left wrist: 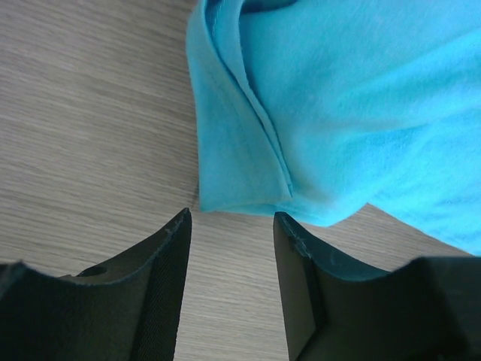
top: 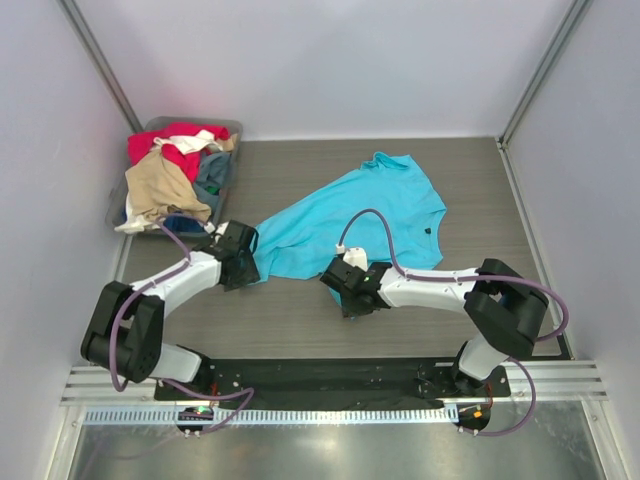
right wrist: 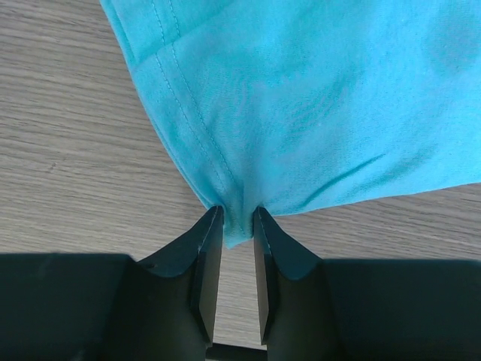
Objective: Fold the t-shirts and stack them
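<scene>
as right tool (right wrist: pixel 238 216) pinches t-shirt (right wrist: pixel 316 98), left tool (left wrist: pixel 231 219) parted

A lab test cell: white panel walls (top: pixel 320 60), aluminium rail (top: pixel 100 385).

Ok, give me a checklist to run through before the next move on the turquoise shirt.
1. Right claw pinching the turquoise shirt at its hem: ok.
2. Left claw gripping its corner: not ok, it is open with the cloth just ahead of it.
3. Shirt lying flat: not ok, the edge is folded over by the left claw.
4. Shirt apart from the bin: ok.
5. Right pinch deep enough to hold: cannot tell.
</scene>
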Motion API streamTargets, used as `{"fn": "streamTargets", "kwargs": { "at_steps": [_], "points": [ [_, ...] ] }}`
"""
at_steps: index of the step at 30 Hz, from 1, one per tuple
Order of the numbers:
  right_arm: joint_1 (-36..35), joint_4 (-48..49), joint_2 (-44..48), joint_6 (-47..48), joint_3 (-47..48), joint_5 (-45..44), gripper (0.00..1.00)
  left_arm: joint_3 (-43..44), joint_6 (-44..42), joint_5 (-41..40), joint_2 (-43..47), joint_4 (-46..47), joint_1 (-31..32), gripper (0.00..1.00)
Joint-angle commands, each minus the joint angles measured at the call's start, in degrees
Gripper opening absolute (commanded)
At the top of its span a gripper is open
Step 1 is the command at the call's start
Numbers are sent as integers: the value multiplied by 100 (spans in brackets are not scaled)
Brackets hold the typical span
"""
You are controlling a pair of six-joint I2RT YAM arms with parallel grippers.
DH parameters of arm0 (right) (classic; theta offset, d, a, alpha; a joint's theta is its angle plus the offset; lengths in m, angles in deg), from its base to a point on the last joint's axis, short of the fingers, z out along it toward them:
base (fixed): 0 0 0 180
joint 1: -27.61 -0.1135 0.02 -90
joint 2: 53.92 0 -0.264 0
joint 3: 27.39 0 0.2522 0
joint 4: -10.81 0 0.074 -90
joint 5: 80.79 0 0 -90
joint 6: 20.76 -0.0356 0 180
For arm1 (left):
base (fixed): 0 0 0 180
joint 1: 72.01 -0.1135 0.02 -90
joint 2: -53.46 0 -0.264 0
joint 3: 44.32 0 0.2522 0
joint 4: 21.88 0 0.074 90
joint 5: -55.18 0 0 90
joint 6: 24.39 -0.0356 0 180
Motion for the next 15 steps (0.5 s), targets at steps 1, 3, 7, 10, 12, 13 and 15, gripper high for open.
{"fn": "streamTargets", "kwargs": {
  "at_steps": [1,3,7,10,12,13,15],
  "points": [
    [32,178,-371,15,-369,-10,28,269,-152,-399,-98,246,11,49],
    [32,196,-388,32,-378,-10,28,304,-222,-486,-160,237,10,46],
    [41,231,-432,50,-413,8,27,348,-319,-548,-327,342,2,42],
    [58,257,-450,59,-440,34,26,322,-372,-487,-476,474,2,40],
    [67,284,-459,59,-484,34,24,322,-380,-461,-581,544,10,34],
    [76,292,-459,67,-501,52,22,322,-381,-452,-599,579,2,31],
    [94,319,-433,68,-554,60,13,339,-415,-496,-643,597,10,22]
  ]
}}
